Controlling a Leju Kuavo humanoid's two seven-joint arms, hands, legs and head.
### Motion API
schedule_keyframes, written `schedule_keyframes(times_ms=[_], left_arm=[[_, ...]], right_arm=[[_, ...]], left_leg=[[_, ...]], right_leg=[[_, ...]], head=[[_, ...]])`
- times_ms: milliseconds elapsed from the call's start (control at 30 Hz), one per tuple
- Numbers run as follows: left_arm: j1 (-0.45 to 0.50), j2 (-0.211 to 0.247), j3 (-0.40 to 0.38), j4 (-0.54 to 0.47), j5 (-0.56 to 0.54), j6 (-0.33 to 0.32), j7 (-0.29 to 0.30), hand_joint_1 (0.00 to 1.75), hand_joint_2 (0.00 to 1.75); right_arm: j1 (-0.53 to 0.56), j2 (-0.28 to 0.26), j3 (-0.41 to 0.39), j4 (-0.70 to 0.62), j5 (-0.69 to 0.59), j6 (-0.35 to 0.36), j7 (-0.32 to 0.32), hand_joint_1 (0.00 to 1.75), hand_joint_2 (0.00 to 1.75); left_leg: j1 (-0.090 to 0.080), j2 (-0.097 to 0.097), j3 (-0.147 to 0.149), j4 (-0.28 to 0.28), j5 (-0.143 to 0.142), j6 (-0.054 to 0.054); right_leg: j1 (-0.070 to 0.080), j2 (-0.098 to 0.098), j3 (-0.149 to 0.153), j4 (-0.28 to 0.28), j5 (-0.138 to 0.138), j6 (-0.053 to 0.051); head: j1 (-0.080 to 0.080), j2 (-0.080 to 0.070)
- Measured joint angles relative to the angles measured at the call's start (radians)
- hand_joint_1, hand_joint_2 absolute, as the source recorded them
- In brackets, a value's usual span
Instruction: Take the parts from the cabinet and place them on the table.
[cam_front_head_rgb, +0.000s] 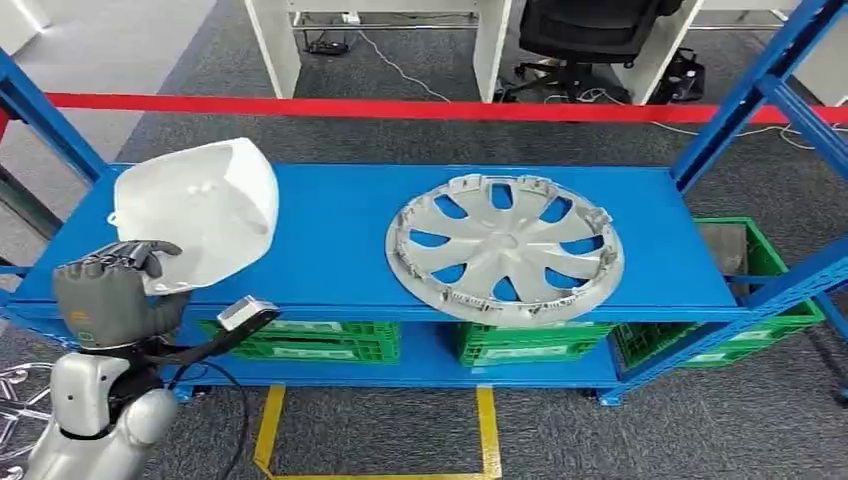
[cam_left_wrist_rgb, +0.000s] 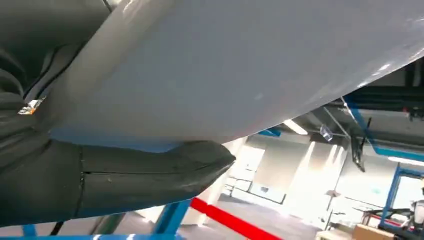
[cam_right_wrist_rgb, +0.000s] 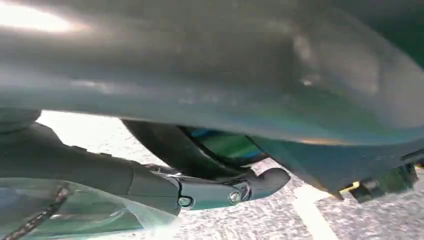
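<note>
We see the left robot hand (cam_front_head_rgb: 105, 295) at the front left corner of the blue shelf (cam_front_head_rgb: 350, 270), its dark fingers (cam_front_head_rgb: 130, 258) curled over the near rim of a white moulded part (cam_front_head_rgb: 200, 210). The hand grips that part, which is tilted up off the shelf board, its far edge raised and its hollow side facing us. In the left wrist view the same white part (cam_left_wrist_rgb: 250, 65) spans the picture, with the thick grey thumb (cam_left_wrist_rgb: 150, 172) pressed against its underside.

We find a silver wheel cover (cam_front_head_rgb: 505, 248) lying flat on the shelf board right of the middle, close to the front edge and well apart from the white part. Under the board we see green crates (cam_front_head_rgb: 520, 342) on the lower level, and another green crate (cam_front_head_rgb: 760, 270) past the right end of the shelf. A red barrier tape (cam_front_head_rgb: 400, 108) runs across behind the shelf, and on the grey floor in front we see yellow lines (cam_front_head_rgb: 485, 425).

In the right wrist view we see the right robot hand (cam_right_wrist_rgb: 215, 192) as a dark finger beneath a blurred grey-green surface; we cannot tell whether it is spread, closed or holding anything.
</note>
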Motion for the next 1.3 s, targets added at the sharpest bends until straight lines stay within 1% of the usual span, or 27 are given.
schedule_keyframes(times_ms=[33, 67, 100, 167, 200, 333, 367, 433, 500, 533, 567, 600, 667, 700, 733, 867, 900, 933, 1000, 1033, 1067, 1100, 1167, 1200, 1233, 1267, 1300], left_arm=[[0.002, 0.0, 0.0, 0.0, 0.0, 0.0, 0.002, 1.75, 1.75], [0.002, 0.001, 0.0, 0.0, 0.0, 0.0, 0.005, 1.75, 1.75], [0.003, 0.002, 0.0, 0.0, 0.0, 0.0, 0.009, 1.75, 1.75], [0.003, 0.004, 0.0, 0.0, 0.0, 0.0, 0.019, 1.75, 1.75], [0.003, 0.005, 0.0, 0.0, 0.0, 0.0, 0.024, 1.75, 1.75], [0.002, 0.009, 0.0, 0.0, 0.0, -0.005, 0.038, 1.75, 1.75], [0.003, 0.014, 0.0, 0.0, 0.0, -0.007, 0.041, 1.75, 1.75], [0.002, 0.017, 0.0, 0.0, 0.0, -0.01, 0.046, 1.75, 1.75], [0.004, 0.02, -0.001, 0.001, -0.001, -0.012, 0.047, 1.75, 1.75], [0.004, 0.022, -0.001, 0.001, -0.001, -0.012, 0.047, 1.75, 1.75], [0.004, 0.023, -0.001, 0.002, -0.001, -0.012, 0.048, 1.75, 1.75], [0.004, 0.023, -0.001, 0.002, -0.001, -0.012, 0.048, 1.75, 1.75], [0.003, 0.024, -0.001, 0.001, -0.001, -0.012, 0.048, 1.75, 1.75], [0.001, 0.024, -0.001, 0.001, -0.001, -0.012, 0.048, 1.75, 1.75], [0.001, 0.024, -0.001, 0.001, -0.001, -0.012, 0.048, 1.75, 1.75], [0.0, 0.026, -0.001, 0.001, -0.003, -0.015, 0.054, 1.75, 1.75], [-0.003, 0.026, -0.001, 0.001, -0.005, -0.016, 0.055, 1.75, 1.75], [-0.004, 0.026, -0.001, 0.001, -0.008, -0.019, 0.055, 1.75, 1.75], [0.001, 0.026, -0.001, 0.001, -0.009, -0.019, 0.057, 1.75, 1.75], [0.002, 0.026, -0.001, 0.001, -0.009, -0.019, 0.057, 1.75, 1.75], [0.006, 0.026, -0.002, 0.001, -0.009, -0.018, 0.057, 1.75, 1.75], [0.012, 0.028, -0.002, 0.001, -0.008, -0.013, 0.057, 1.75, 1.75], [0.021, 0.035, -0.002, 0.001, 0.004, -0.008, 0.051, 1.75, 1.75], [0.025, 0.039, -0.002, 0.0, 0.014, -0.006, 0.047, 1.75, 1.75], [0.03, 0.042, -0.001, -0.003, 0.026, -0.005, 0.042, 1.75, 1.75], [0.035, 0.047, 0.0, -0.006, 0.035, -0.004, 0.037, 1.75, 1.75], [0.039, 0.053, 0.003, -0.008, 0.044, -0.001, 0.032, 1.75, 1.75]], right_arm=[[-0.003, 0.0, 0.0, 0.0, 0.0, 0.0, 0.0, 0.0, 0.0], [-0.003, 0.0, 0.0, 0.0, 0.0, 0.0, 0.0, 0.0, 0.0], [-0.002, 0.0, 0.0, 0.0, 0.0, 0.001, 0.0, 0.0, 0.0], [0.004, 0.0, 0.0, 0.0, 0.0, 0.005, 0.004, 0.0, 0.0], [0.007, 0.0, 0.0, 0.001, 0.0, 0.005, 0.004, 0.0, 0.0], [0.008, 0.0, 0.0, 0.001, 0.0, 0.005, 0.003, 0.0, 0.0], [0.007, 0.001, 0.0, 0.001, -0.001, 0.005, 0.003, 0.0, 0.0], [0.005, 0.0, 0.0, 0.001, -0.001, 0.005, 0.003, 0.0, 0.0], [0.004, 0.0, 0.0, 0.001, -0.002, 0.005, 0.003, 0.0, 0.0], [0.003, 0.0, 0.0, 0.001, -0.002, 0.005, 0.003, 0.0, 0.0], [0.001, 0.0, 0.0, 0.001, -0.002, 0.005, 0.003, 0.0, 0.0], [-0.001, 0.0, 0.0, 0.001, -0.002, 0.005, 0.003, 0.0, 0.0], [-0.003, 0.001, 0.0, 0.001, -0.002, 0.005, 0.003, 0.0, 0.0], [-0.003, 0.001, 0.0, 0.001, -0.002, 0.005, 0.003, 0.0, 0.0], [-0.005, 0.002, 0.0, 0.001, -0.002, 0.005, 0.002, 0.0, 0.0], [-0.004, 0.001, 0.0, 0.001, -0.003, 0.005, 0.002, 0.0, 0.0], [-0.005, 0.001, 0.0, 0.002, -0.003, 0.005, 0.002, 0.0, 0.0], [-0.007, 0.001, 0.0, 0.002, -0.005, 0.005, 0.002, 0.0, 0.0], [-0.01, 0.0, 0.0, 0.002, -0.007, 0.005, 0.002, 0.0, 0.0], [-0.011, 0.0, 0.0, 0.002, -0.008, 0.004, 0.002, 0.0, 0.0], [-0.011, -0.001, 0.0, 0.002, -0.009, 0.004, 0.002, 0.0, 0.0], [-0.01, -0.001, 0.0, 0.002, -0.009, 0.003, 0.002, 0.0, 0.0], [-0.004, -0.001, 0.0, 0.002, -0.009, 0.001, 0.003, 0.0, 0.0], [-0.001, -0.001, 0.0, 0.002, -0.009, -0.001, 0.003, 0.0, 0.0], [0.002, -0.002, 0.0, 0.002, -0.009, -0.004, 0.003, 0.0, 0.0], [0.005, -0.002, 0.0, 0.003, -0.009, -0.008, 0.003, 0.0, 0.0], [0.008, -0.002, 0.0, 0.003, -0.009, -0.01, 0.002, 0.0, 0.0]], left_leg=[[0.0, 0.001, -0.004, 0.003, 0.001, 0.0], [0.0, 0.001, -0.008, 0.008, 0.002, -0.001], [0.002, 0.001, -0.01, 0.013, 0.002, -0.002], [0.004, 0.001, -0.014, 0.025, -0.001, -0.008], [-0.002, 0.0, -0.021, 0.029, 0.001, -0.017], [-0.002, 0.003, -0.041, 0.039, 0.019, -0.045], [0.0, -0.006, -0.05, 0.047, 0.004, -0.05], [0.004, -0.025, -0.081, 0.139, -0.089, -0.064], [0.007, -0.027, -0.127, 0.295, -0.173, -0.071], [0.008, -0.028, -0.134, 0.34, -0.184, -0.071], [0.008, -0.028, -0.121, 0.337, -0.169, -0.07], [0.008, -0.028, -0.085, 0.288, -0.132, -0.066], [0.006, -0.034, 0.024, 0.115, -0.064, -0.051], [0.003, -0.043, 0.068, 0.034, -0.079, -0.041], [0.003, -0.044, 0.086, 0.008, -0.084, -0.04], [-0.004, -0.039, 0.066, 0.001, -0.057, -0.026], [0.004, -0.032, 0.06, -0.007, -0.041, -0.018], [0.003, -0.03, 0.043, -0.007, -0.03, -0.012], [0.001, -0.025, 0.014, -0.006, -0.01, -0.005], [-0.001, -0.023, -0.001, -0.004, 0.001, -0.004], [-0.003, -0.022, -0.016, -0.003, 0.011, -0.005], [-0.004, -0.021, -0.032, -0.001, 0.021, -0.006], [-0.006, -0.02, -0.059, 0.009, 0.036, -0.01], [-0.007, -0.02, -0.069, 0.015, 0.042, -0.012], [-0.013, -0.021, -0.076, 0.022, 0.047, -0.017], [-0.011, -0.019, -0.08, 0.023, 0.056, -0.022], [-0.009, -0.018, -0.085, 0.024, 0.066, -0.026]], right_leg=[[0.0, 0.0, -0.011, 0.034, -0.002, 0.002], [-0.001, 0.0, 0.002, 0.018, 0.022, 0.002], [-0.002, -0.001, 0.034, -0.038, 0.063, 0.003], [-0.007, -0.005, 0.126, -0.221, 0.143, 0.002], [0.0, -0.008, 0.149, -0.243, 0.122, 0.002], [-0.001, 0.006, 0.128, -0.253, 0.129, -0.021], [-0.008, 0.005, 0.124, -0.258, 0.138, -0.036], [-0.007, 0.006, 0.106, -0.258, 0.151, -0.051], [-0.004, 0.006, 0.086, -0.257, 0.166, -0.055], [-0.003, 0.007, 0.075, -0.256, 0.173, -0.055], [-0.002, 0.009, 0.066, -0.254, 0.18, -0.055], [0.0, 0.011, 0.056, -0.253, 0.187, -0.054], [0.003, 0.015, 0.045, -0.252, 0.199, -0.05], [0.003, 0.016, 0.041, -0.252, 0.205, -0.047], [0.006, 0.017, 0.036, -0.252, 0.21, -0.042], [0.002, 0.021, 0.031, -0.264, 0.243, -0.014], [0.0, 0.019, 0.025, -0.258, 0.228, -0.012], [0.001, 0.014, -0.003, -0.218, 0.164, -0.008], [0.0, 0.012, -0.04, -0.064, 0.046, -0.002], [0.001, 0.012, -0.053, 0.005, 0.017, 0.0], [0.001, 0.012, -0.052, 0.044, 0.023, 0.001], [0.001, 0.011, -0.028, 0.04, 0.059, 0.001], [0.001, 0.01, 0.069, -0.075, 0.136, -0.007], [0.002, 0.009, 0.137, -0.171, 0.141, -0.013], [0.007, 0.005, 0.193, -0.257, 0.104, -0.016], [0.007, 0.005, 0.215, -0.293, 0.092, -0.017], [0.01, 0.008, 0.202, -0.295, 0.091, -0.018]], head=[[-0.001, 0.0], [0.0, 0.0], [0.0, 0.0], [0.0, 0.0], [0.0, 0.0], [0.0, 0.0], [0.001, 0.0], [-0.003, 0.0], [-0.003, 0.0], [-0.003, 0.0], [-0.003, 0.0], [-0.003, 0.0], [-0.003, 0.0], [-0.002, 0.0], [-0.001, 0.0], [-0.002, 0.0], [-0.002, 0.0], [0.002, 0.0], [0.004, 0.0], [0.003, 0.0], [0.005, 0.0], [0.004, 0.0], [0.004, 0.0], [0.005, 0.0], [0.005, 0.0], [0.002, 0.0], [0.004, 0.0]])
